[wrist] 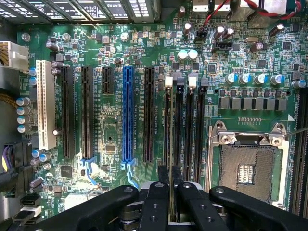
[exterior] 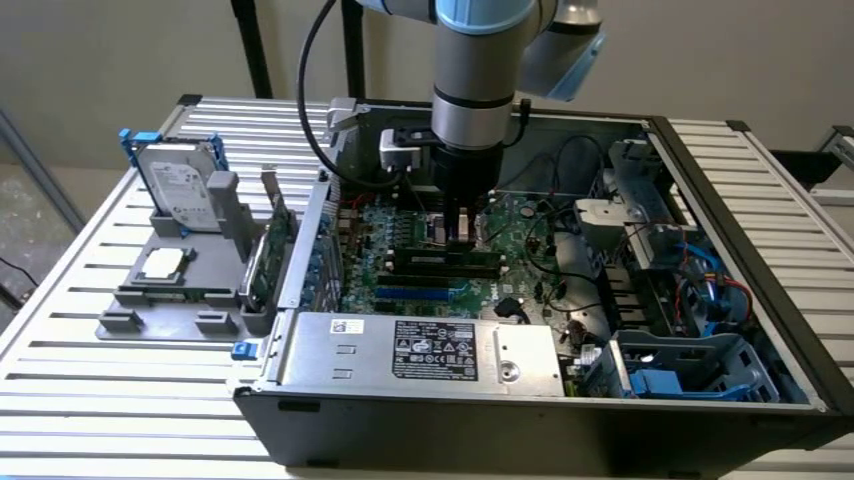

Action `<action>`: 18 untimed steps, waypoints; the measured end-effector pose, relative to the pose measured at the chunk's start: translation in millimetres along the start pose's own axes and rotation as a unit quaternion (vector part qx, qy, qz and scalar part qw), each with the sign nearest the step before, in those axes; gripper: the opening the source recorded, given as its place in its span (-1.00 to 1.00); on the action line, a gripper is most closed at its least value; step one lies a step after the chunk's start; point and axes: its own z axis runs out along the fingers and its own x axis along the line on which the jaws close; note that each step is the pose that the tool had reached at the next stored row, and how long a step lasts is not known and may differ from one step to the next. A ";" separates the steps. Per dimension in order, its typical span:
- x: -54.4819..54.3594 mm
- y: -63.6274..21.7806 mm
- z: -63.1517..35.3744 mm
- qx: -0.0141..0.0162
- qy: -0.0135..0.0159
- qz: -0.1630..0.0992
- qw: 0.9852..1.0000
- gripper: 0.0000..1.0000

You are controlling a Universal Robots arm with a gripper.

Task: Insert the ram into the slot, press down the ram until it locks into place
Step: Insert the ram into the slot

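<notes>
1 ram (exterior: 424, 262), 4 black sockets side by side. The gripper (wrist: 171, 173) is nearly closed, pinching the ram's top edge, and the ram stands in the slot (wrist: 167, 120) at the row's end.

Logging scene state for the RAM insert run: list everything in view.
table: one, silver slats, under everything
case: one, black, on table
motherboard: one, green, inside case
power supply: one, silver, inside case
hard drive: one, silver, blue bracket, exterior view's left
CPU socket: one, silver, on motherboard
blue slot: one, blue, among black card slots
memory slots: four, black, between blue slot and CPU socket
ram: one, green, edge-on at the memory slot farthest from CPU socket
arm: one, silver and blue, above motherboard
pincer: one, black, shut on ram
</notes>
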 end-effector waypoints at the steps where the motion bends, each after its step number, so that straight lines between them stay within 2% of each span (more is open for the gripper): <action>1: 0.2 0.0 0.0 0.000 0.000 0.000 1.000 -0.73; 13: 1.4 0.0 0.1 0.000 0.000 0.000 1.000 -0.73; 18: 1.3 0.0 1.5 0.003 0.000 0.000 1.000 -0.73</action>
